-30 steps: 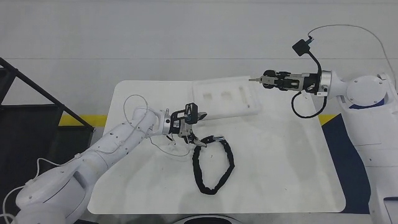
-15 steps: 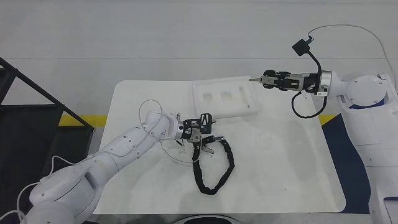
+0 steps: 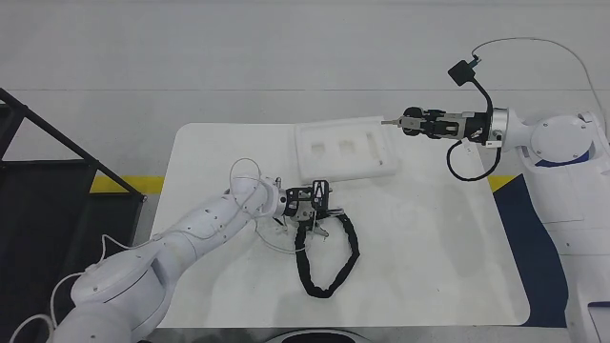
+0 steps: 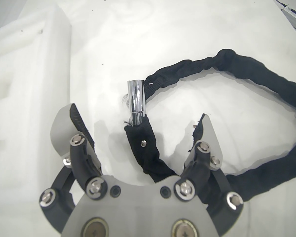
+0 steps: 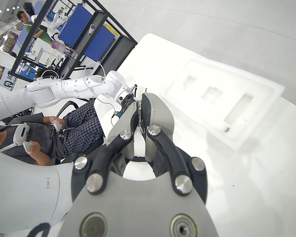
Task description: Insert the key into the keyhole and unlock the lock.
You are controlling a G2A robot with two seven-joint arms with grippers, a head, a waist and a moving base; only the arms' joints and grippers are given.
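While right gripper fingers clamp the small metal key, up in the air by the white foam tray's far corner, it's well apart from the lock. Black fabric-sleeved chain lock lies looped on white table. Left gripper fingers spread wide, straddling its end by the chrome cylinder, w/o touching. Judging: key in hand; steadying lock, insertion & turn all left.

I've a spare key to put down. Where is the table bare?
Bare: the right half of the white table, between the black fabric-sleeved chain lock and the right edge, nearer than the white foam tray. Crowded: the chain's chrome end, straddled by the open left gripper.
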